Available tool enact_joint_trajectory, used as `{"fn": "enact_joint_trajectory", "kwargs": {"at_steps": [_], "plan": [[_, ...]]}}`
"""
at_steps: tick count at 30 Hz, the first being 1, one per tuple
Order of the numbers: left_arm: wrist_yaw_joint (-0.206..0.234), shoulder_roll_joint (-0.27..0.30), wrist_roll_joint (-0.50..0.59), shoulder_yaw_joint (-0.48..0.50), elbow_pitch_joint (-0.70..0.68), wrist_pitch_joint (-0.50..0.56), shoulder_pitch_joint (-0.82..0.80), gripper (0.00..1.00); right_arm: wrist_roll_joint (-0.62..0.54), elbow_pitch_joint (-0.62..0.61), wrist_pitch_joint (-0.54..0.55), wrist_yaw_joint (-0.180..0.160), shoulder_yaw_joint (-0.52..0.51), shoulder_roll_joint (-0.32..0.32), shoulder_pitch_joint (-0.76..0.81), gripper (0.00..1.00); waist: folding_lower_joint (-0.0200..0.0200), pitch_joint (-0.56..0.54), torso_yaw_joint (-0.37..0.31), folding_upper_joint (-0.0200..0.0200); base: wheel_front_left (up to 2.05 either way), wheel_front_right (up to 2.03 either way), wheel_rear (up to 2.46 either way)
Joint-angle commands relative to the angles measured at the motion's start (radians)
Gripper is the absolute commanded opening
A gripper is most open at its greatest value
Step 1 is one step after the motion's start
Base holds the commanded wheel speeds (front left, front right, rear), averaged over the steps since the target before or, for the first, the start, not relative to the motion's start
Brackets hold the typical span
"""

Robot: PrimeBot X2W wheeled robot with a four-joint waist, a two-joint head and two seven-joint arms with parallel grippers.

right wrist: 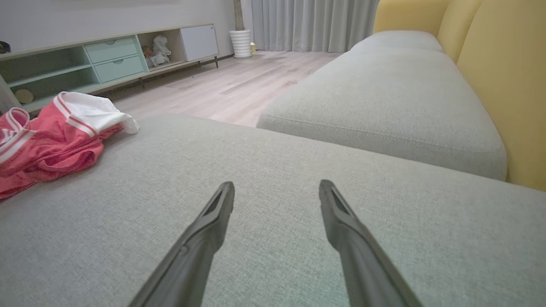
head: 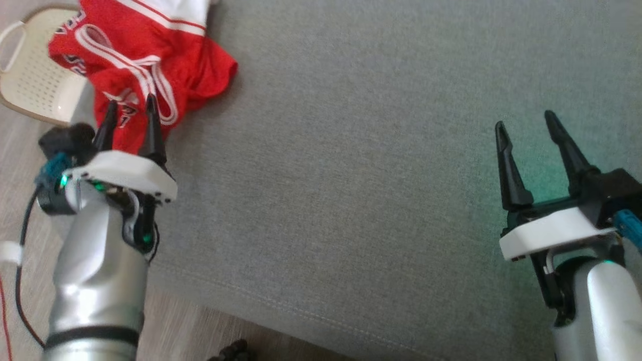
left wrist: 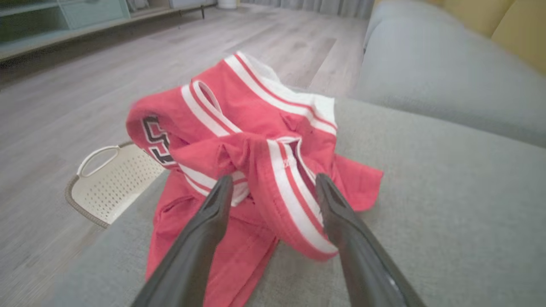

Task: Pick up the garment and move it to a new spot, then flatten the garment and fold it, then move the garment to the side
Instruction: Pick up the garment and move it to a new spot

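I have my left gripper (head: 131, 101) spread wide, holding nothing, tips at the crumpled red-and-white striped fabric garment (head: 150, 50) on the grey upholstered cushion (head: 351, 150), at its left corner. My right gripper (head: 524, 119) is equally wide, empty, well apart.

A grey fabric seat cushion (head: 351, 175) spans the foreground, with a second grey cushion (right wrist: 384, 98) beyond it and a yellow backrest (right wrist: 503, 85) behind both. A white perforated basket (head: 35, 80) with a loop handle sits on the pale wooden floor (right wrist: 239, 89) beside the cushion's edge. Across the room stand a low shelf unit (right wrist: 111, 59) with pale green drawers, grey curtains (right wrist: 307, 25) and a white ribbed pot (right wrist: 241, 42).
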Motion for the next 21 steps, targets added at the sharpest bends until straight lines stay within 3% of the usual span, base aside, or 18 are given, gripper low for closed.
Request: {"fn": "enact_joint_trajectory", "kwargs": {"at_steps": [1,7,8,9,10,15,21], "plan": [[-0.008,0.054,0.000,0.033,0.029,-0.009,-0.047,1.00,-0.007,-0.042,0.005,0.008,0.027,-0.002,-0.028,1.00,-0.0003,0.038,-0.022,0.0001,0.00,0.00,0.00],[-0.029,0.087,0.004,0.008,0.284,-0.008,-0.178,1.00,-0.003,-0.036,0.002,0.008,0.026,-0.001,-0.043,1.00,-0.0003,0.053,-0.040,0.0001,0.00,0.00,0.00],[-0.032,0.090,0.001,0.006,0.314,-0.008,-0.193,0.78,-0.002,-0.034,0.001,0.008,0.026,0.000,-0.045,1.00,-0.0003,0.053,-0.042,0.0001,0.00,0.00,0.00],[-0.035,0.093,0.000,0.002,0.342,-0.008,-0.206,0.11,-0.001,-0.032,-0.001,0.008,0.027,0.001,-0.047,1.00,-0.0003,0.052,-0.044,0.0001,0.00,0.00,0.00],[-0.038,0.097,0.000,-0.002,0.361,-0.008,-0.217,0.00,0.000,-0.029,-0.004,0.008,0.027,0.002,-0.048,1.00,-0.0003,0.050,-0.046,0.0001,0.00,0.00,0.00],[-0.030,0.124,0.021,-0.011,0.335,-0.009,-0.232,0.00,0.007,-0.015,-0.020,0.008,0.014,0.008,-0.047,1.00,-0.0003,0.026,-0.050,0.0001,0.00,0.00,0.00],[-0.002,0.167,0.070,0.005,0.098,-0.009,-0.137,0.00,0.025,0.018,-0.062,0.008,-0.011,0.019,-0.027,1.00,-0.0003,-0.068,-0.064,0.0001,0.00,0.00,0.00]]}}
